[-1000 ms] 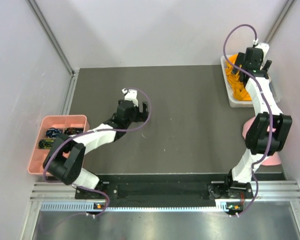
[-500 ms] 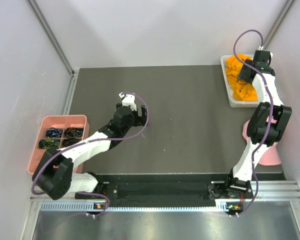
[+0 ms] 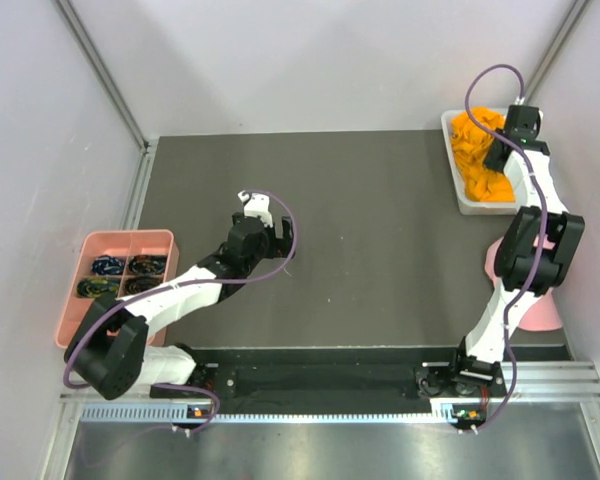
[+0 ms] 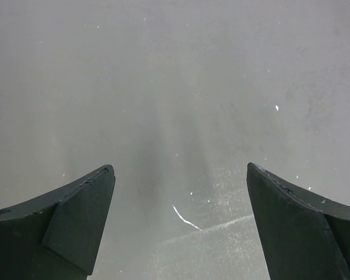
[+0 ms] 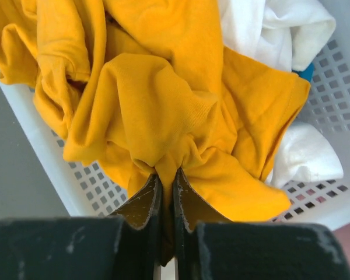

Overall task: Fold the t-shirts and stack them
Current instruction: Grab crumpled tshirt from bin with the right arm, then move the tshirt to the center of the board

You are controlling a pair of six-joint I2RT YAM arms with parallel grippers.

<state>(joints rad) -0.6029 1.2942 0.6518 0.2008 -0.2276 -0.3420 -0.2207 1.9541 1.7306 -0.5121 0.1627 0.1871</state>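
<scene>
A crumpled orange t-shirt (image 5: pixel 157 87) fills a white perforated basket (image 5: pixel 332 76) at the table's far right corner (image 3: pixel 458 190). White t-shirt fabric (image 5: pixel 280 29) lies beneath and beside it. My right gripper (image 5: pixel 167 175) is shut on a pinched fold of the orange t-shirt (image 3: pixel 475 150), reaching down into the basket (image 3: pixel 503 152). My left gripper (image 4: pixel 181 181) stands wide open over the bare dark table, left of centre (image 3: pixel 270 225), with nothing between its fingers.
A pink compartment tray (image 3: pixel 80 300) with small dark items sits on the table's near left corner. A pink object (image 3: pixel 492 262) lies at the right edge behind the right arm. Grey walls enclose the table on three sides.
My right gripper dropped into the basket and closed on the orange t-shirt. The left arm drew back slightly toward the near side, still open.
</scene>
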